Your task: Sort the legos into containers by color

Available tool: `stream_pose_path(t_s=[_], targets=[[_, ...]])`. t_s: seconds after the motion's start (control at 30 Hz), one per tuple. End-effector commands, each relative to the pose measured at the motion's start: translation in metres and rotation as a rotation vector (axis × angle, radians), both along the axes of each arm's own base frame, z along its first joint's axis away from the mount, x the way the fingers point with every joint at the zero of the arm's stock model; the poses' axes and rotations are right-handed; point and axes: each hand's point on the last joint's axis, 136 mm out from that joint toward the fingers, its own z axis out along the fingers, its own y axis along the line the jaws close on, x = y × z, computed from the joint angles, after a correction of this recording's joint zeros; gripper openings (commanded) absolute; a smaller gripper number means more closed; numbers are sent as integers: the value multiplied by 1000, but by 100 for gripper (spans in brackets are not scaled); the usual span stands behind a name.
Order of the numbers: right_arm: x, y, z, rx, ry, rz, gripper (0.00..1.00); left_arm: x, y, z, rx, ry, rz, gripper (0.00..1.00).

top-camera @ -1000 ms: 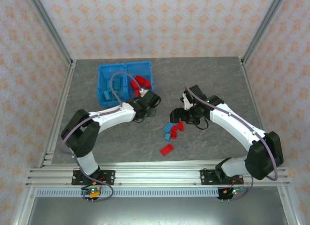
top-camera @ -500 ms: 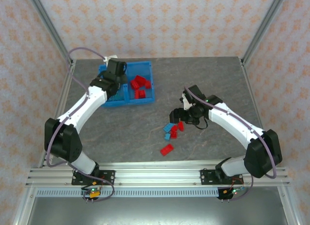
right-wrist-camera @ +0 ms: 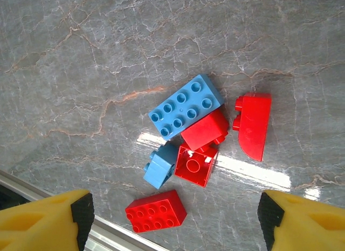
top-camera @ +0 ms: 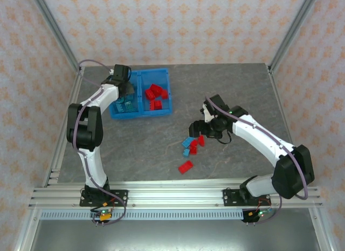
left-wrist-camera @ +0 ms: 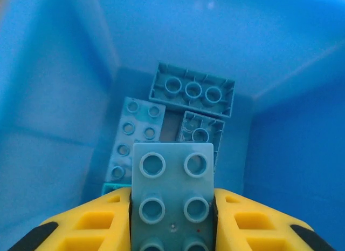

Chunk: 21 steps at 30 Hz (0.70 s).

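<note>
Your left gripper [left-wrist-camera: 172, 224] clamps 1 light-blue brick [left-wrist-camera: 172, 175] in the bin [top-camera: 156, 73] at the table's [top-camera: 232, 83] far-left corner — right gripper [right-wrist-camera: 172, 213] wide above 6 loose bricks [right-wrist-camera: 186, 113].

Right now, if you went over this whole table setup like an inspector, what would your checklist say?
Surface: grey marbled table, with some glare.
Job's things: blue bin; red bricks in its right compartment, light blue bricks in the left; six loose bricks on the table, two blue and four red.
Clutter: nothing seen.
Grippers: left fingers shut on a light blue brick inside the left compartment; right fingers open above the loose bricks.
Cables: a purple cable runs along each arm.
Surroundings: patterned walls, metal frame.
</note>
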Motion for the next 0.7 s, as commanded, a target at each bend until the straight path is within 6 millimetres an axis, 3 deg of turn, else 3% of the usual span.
stream_pose_path(t_s=[0.0,0.1,0.23,0.4,0.5,0.67], targets=[[2,-7,13,-15,-51,-7,81,13,-14,12,-81,-45,-23,39],[3,-9,13,-23,-59,-13,81,9,-14,16,-90,-61,-18,43],[6,-5,12,-20,-55,-9,81,2,-15,37,-102,-101,-21,48],[13,-1,10,-16,-55,-12,81,-14,-20,82,-127,-185,-37,53],[19,-1,9,-26,-69,-28,81,-34,-32,110,-121,-235,-72,53],[31,-7,-1,-85,-68,-71,79,-84,-74,156,-74,-308,-261,56]])
